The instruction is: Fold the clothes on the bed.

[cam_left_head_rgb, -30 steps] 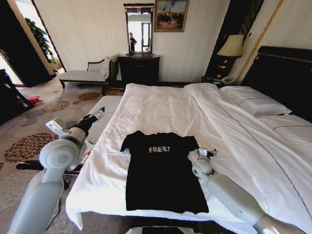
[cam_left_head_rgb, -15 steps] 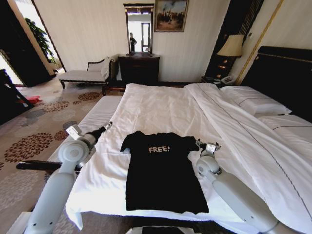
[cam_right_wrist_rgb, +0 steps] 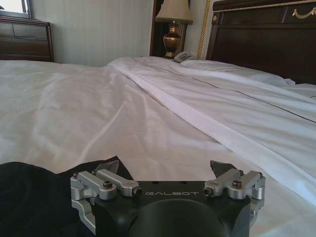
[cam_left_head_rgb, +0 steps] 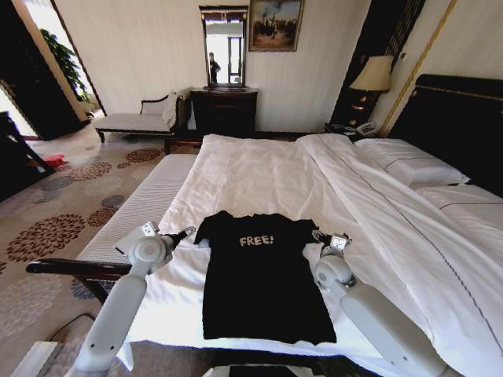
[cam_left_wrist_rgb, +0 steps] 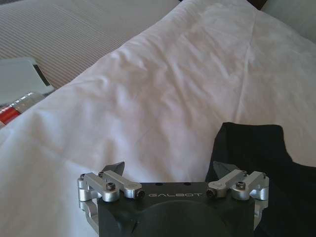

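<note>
**Both grippers open at the T-shirt's sleeves**

You have the black T-shirt (cam_left_head_rgb: 259, 275) lying flat on the white duvet (cam_left_head_rgb: 259, 173) near the foot of the bed (cam_left_head_rgb: 440, 118), chest up, with the white "FREE!" lettering readable from the head view.

The left gripper (cam_left_head_rgb: 187, 232) sits just beside the shirt's left sleeve, low over the duvet. The right gripper (cam_left_head_rgb: 330, 239) sits just beside the right sleeve. Both stand with fingers spread, grasping nothing.

From the left wrist view you can see the left gripper (cam_left_wrist_rgb: 170, 170) with one fingertip (cam_left_wrist_rgb: 222, 168) over the black cloth (cam_left_wrist_rgb: 261, 158) and the other over bare duvet (cam_left_wrist_rgb: 148, 98); whether it touches the fabric cannot be told. The right wrist view shows the right gripper (cam_right_wrist_rgb: 165, 169) with black cloth (cam_right_wrist_rgb: 34, 197) under one side only, and beyond it the dark wooden headboard (cam_right_wrist_rgb: 256, 34) and a bedside lamp (cam_right_wrist_rgb: 173, 24).

The shirt is matte cotton, lying smooth. The duvet is white with soft creases and a long folded seam. The gripper fingers are bare metal with bolted linkages on a black body.
</note>
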Tool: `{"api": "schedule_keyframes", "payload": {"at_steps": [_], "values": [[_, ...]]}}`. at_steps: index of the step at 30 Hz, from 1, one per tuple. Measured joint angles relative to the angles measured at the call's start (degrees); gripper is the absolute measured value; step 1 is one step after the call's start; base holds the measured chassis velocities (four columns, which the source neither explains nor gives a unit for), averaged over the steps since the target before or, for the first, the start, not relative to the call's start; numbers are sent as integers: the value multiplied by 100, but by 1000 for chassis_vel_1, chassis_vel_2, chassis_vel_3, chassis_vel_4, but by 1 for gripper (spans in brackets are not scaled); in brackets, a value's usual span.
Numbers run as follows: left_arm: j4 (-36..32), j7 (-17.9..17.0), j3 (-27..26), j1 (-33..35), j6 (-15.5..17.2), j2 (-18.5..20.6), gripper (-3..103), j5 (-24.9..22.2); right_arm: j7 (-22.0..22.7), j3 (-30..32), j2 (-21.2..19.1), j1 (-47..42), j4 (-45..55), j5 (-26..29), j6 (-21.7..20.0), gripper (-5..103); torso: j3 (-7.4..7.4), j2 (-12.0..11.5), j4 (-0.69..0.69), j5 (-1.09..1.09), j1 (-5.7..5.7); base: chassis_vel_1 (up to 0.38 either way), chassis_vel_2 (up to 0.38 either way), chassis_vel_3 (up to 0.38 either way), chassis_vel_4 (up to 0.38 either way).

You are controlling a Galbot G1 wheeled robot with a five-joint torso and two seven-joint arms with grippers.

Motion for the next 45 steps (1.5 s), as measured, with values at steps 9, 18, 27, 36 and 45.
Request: {"api": "schedule_keyframes", "payload": {"at_steps": [9,18,27,36,45], "values": [[-319,1829,262,394,-604,742,100,1966,-70,-16,71,12,-123,-93,53,100,0,0,2,-1,0,0,0,0,0],[-358,3268,1516,-15,-815,2277,100,2397,-88,-49,134,25,-161,-147,69,100,0,0,0,-3,0,0,0,0,0],[-344,3870,2021,-316,-758,3129,100,2440,-145,-125,195,95,-206,-170,89,100,0,0,4,1,0,0,0,0,0],[-149,3746,2204,-368,-587,3167,100,2519,-230,-135,222,91,-334,-252,145,100,0,0,1,1,0,0,0,0,0],[160,3596,2203,-447,-539,2665,94,2479,-244,-253,226,188,-378,-264,156,100,0,0,0,1,0,0,0,0,0]]}}
